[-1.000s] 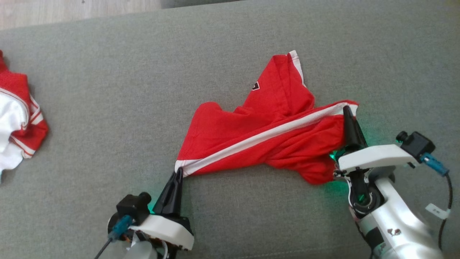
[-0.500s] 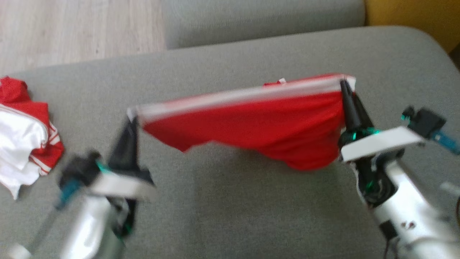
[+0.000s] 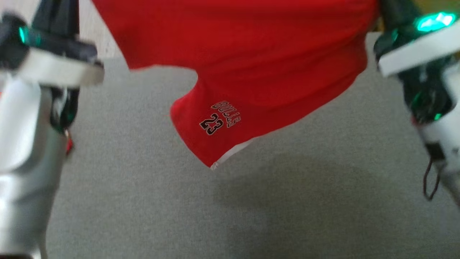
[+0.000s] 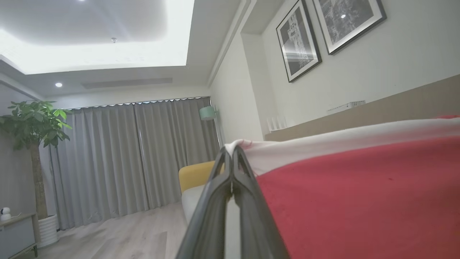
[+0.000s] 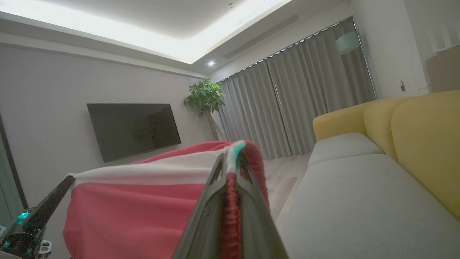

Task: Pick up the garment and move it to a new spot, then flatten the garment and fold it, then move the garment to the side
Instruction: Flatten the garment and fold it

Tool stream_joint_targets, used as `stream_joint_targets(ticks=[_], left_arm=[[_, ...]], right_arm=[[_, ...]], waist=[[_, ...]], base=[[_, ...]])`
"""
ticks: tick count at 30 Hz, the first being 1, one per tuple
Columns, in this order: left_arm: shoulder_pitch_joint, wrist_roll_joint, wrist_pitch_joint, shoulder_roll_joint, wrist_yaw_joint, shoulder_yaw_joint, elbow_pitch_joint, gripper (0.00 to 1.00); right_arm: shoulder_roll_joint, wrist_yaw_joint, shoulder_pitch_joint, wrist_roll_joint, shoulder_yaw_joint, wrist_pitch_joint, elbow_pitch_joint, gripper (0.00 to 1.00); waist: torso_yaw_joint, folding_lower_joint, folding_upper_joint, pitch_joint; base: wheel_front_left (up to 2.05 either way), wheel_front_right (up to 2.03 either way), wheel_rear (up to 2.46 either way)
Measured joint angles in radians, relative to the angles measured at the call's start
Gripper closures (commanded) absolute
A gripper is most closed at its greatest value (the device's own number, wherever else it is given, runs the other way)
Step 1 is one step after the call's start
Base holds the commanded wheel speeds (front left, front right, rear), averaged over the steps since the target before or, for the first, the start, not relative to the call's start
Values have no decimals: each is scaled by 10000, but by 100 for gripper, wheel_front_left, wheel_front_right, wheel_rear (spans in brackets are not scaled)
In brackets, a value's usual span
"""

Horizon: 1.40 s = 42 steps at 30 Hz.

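Garment (image 3: 251, 54) hangs stretched left-right, white band up, its ends clamped by left end effector (image 4: 231, 151) and right end effector (image 5: 230, 158)

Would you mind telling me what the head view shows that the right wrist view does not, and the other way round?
Head view: the BULLS 23 print on the hanging lower corner, with a white hem beneath it. Right wrist view: the white band stretched between the right gripper, shut on it, and the left gripper, plus a television, plant and yellow sofa back. Both: the red garment held above the grey seat cushion.
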Motion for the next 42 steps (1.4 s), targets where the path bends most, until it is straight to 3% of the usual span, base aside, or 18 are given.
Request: stream_joint_targets(ticks=[7, 13, 15, 20, 24, 30, 34, 42], left_arm=[[-1870, 399, 353, -378, 201, -401, 1521, 100], [-3435, 1011, -585, -999, 1045, -362, 2863, 100], [-4001, 1114, -715, -1168, 1267, -245, 2872, 100], [-4186, 1425, -784, -1444, 1321, 29, 1858, 100], [-2162, 1404, -784, -1841, 1277, 359, 1254, 100], [2466, 1116, -771, -2752, 809, 587, 1452, 100], [4398, 1037, -769, -3016, 690, 723, 1653, 100], [7014, 675, -769, -3070, 623, 882, 1429, 100]], right_arm=[[314, 0, -2078, -792, 136, 245, 1739, 100], [600, 0, -4079, -2203, 786, -1028, 3572, 100], [596, 0, -4704, -2591, 874, -1400, 3948, 100], [481, 0, -5179, -2987, 1043, -1689, 4174, 100], [104, 0, -3917, -3127, 1432, -1689, 3661, 100], [-322, 0, 81, -2984, 1676, -1685, 3141, 100], [-163, 0, 2146, -2888, 1455, -1678, 2512, 100], [761, 0, 5176, -2955, 556, -1678, 1611, 100]], waist=[[275, 2, 0, 1117], [623, 4, -1, 2056], [799, 4, -1, 2261], [1267, 2, 0, 2579], [1536, 3, -1, 2576], [1629, -1, 0, 2152], [1542, -2, 0, 1789], [1310, -3, 0, 509]], base=[[0, 0, 0], [0, 0, 0], [0, 0, 0], [0, 0, 0], [0, 0, 0], [0, 0, 0], [0, 0, 0], [0, 0, 0]])
